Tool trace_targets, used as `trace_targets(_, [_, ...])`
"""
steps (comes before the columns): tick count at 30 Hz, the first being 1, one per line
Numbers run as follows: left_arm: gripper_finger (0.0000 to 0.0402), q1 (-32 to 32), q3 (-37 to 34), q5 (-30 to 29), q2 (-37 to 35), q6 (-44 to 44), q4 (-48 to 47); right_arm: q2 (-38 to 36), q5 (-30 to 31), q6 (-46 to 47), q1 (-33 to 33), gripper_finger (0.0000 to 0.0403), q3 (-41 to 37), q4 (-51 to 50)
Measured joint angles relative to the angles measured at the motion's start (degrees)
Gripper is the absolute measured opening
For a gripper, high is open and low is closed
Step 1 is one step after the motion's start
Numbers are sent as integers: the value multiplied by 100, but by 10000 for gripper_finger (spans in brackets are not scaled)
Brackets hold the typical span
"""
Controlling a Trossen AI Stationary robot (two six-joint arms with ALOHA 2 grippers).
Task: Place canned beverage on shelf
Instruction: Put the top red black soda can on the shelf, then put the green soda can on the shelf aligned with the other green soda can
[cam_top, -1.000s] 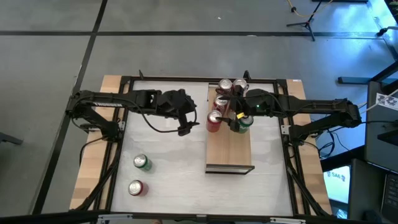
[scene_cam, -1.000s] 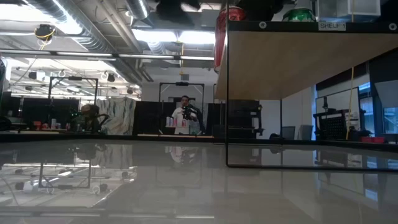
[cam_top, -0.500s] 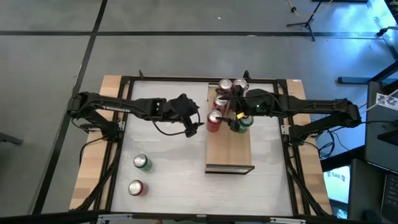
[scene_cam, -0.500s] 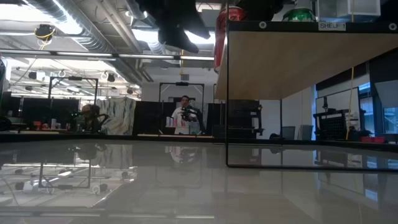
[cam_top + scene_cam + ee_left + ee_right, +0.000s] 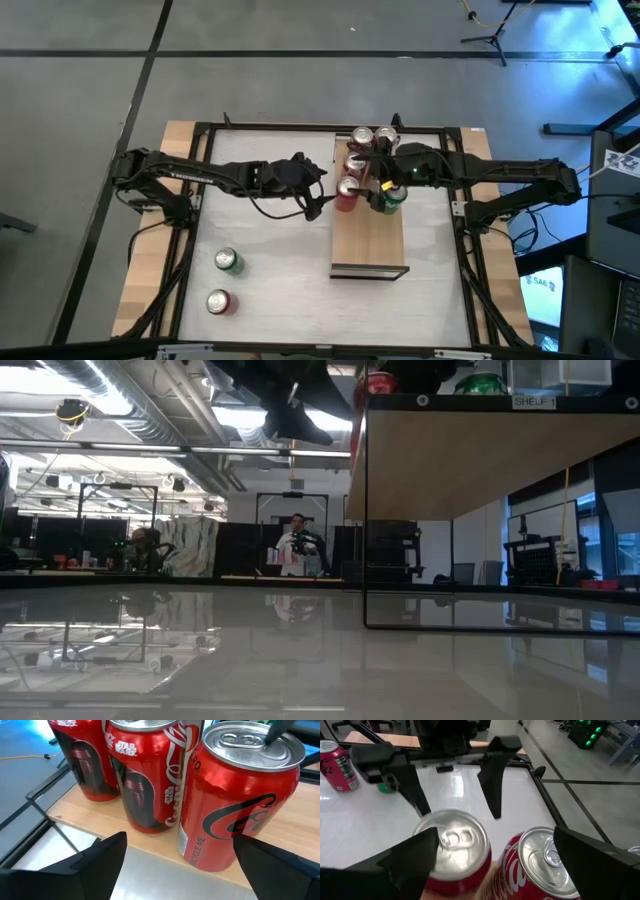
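Cans are seen grouped at the far end of the shelf (image 5: pixel 368 235), a long light-wood board raised on a black wire frame over the white table (image 5: pixel 270 260). A red can (image 5: pixel 345 193) stands at the shelf's left edge, with a green can (image 5: pixel 391 199) beside it and more red cans (image 5: pixel 360 148) behind. The left gripper (image 5: pixel 318 198) is held just left of the red can, its fingers spread wide and one touching it; nothing is grasped. In the left wrist view that red can (image 5: pixel 235 795) stands right of centre, behind the tip of the right finger, next to two other red cans (image 5: pixel 145 775). The right gripper (image 5: pixel 374 188) is positioned above the cans, its fingers also spread and empty. Two further cans, a green one (image 5: pixel 229 261) and a red one (image 5: pixel 219 301), stand on the table's near left, well apart from the shelf.
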Motion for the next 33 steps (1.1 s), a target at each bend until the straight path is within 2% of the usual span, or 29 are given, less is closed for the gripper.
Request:
trace_targets(7, [366,0,4,19,308,-25,463,0,-26,2,4,397,0,-13])
trace_targets(25, [366,-4,11,47,109,23,204,-359,10,-10,0,397,-11,-33])
trace_targets(33, [366,-58,14,641,-177,-12,55,-689,-197,0,4,397,-11,-20])
